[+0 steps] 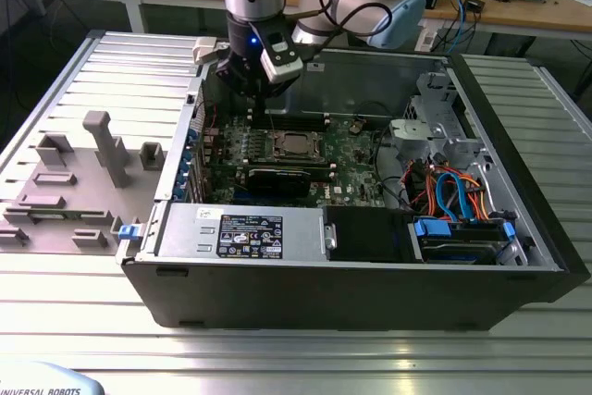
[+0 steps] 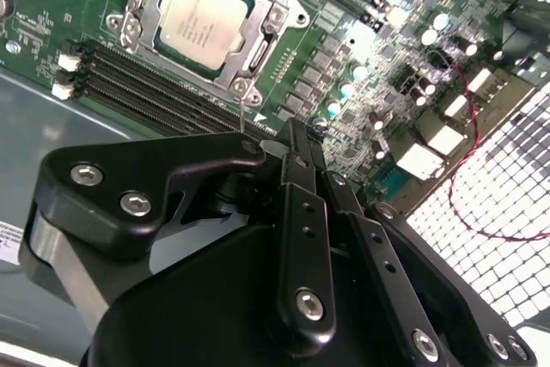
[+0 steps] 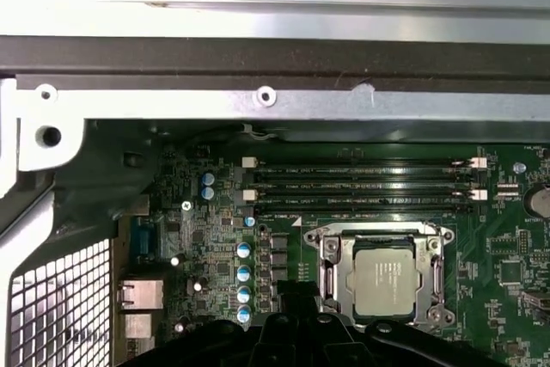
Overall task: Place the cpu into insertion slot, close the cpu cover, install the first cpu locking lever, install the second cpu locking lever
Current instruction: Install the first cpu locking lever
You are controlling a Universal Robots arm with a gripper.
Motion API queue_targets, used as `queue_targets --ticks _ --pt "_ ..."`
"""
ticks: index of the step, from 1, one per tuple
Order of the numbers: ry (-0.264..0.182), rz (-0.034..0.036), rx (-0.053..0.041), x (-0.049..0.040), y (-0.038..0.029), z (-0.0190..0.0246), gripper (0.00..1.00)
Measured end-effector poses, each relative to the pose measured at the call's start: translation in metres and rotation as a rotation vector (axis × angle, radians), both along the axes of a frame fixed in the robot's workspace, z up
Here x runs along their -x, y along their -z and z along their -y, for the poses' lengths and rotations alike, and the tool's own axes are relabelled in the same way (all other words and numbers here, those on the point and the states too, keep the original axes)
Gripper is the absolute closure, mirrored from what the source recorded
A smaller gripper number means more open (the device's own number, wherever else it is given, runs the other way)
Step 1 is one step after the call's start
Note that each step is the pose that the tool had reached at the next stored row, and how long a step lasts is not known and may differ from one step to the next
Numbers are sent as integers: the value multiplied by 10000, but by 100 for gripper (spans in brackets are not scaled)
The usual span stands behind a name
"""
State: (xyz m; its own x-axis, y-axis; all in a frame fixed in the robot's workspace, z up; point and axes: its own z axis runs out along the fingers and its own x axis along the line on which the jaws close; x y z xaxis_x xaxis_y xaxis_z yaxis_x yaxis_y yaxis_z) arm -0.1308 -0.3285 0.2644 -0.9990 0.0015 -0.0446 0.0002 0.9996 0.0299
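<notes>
The cpu (image 2: 204, 16) lies flat in the insertion slot (image 2: 288, 15) on the green board, its dull silver top showing. It also appears in the exterior view, cpu (image 1: 294, 144), and the first wrist view, cpu (image 3: 387, 281). The cpu cover (image 2: 260, 47) lies down around the chip as a silver frame. My gripper (image 1: 252, 99) hangs over the board, to the exterior view's left of the socket and farther back. Its fingers look shut with nothing between them, gripper (image 2: 292, 131). A thin metal rod (image 2: 241, 116) stands up from the socket's corner near the fingertips.
Long black memory slots (image 3: 361, 185) run beside the socket. A black card (image 1: 277, 180), a labelled power supply (image 1: 245, 231) and drive cables (image 1: 453, 193) fill the case (image 1: 324, 298). The rear metal wall (image 3: 258, 96) and a vent grille (image 3: 60, 298) are close. A grey fixture plate (image 1: 74, 182) lies outside.
</notes>
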Motion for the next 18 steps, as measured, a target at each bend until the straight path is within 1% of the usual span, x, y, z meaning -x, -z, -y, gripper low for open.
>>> queue_targets --ticks 3,8,11,18 --pt "-26 1 0 1 15 -38 89" --pt "-72 0 -2 8 43 -90 89" --pt "-124 1 -5 12 64 -137 89" --pt "-130 1 -5 16 65 -141 89"
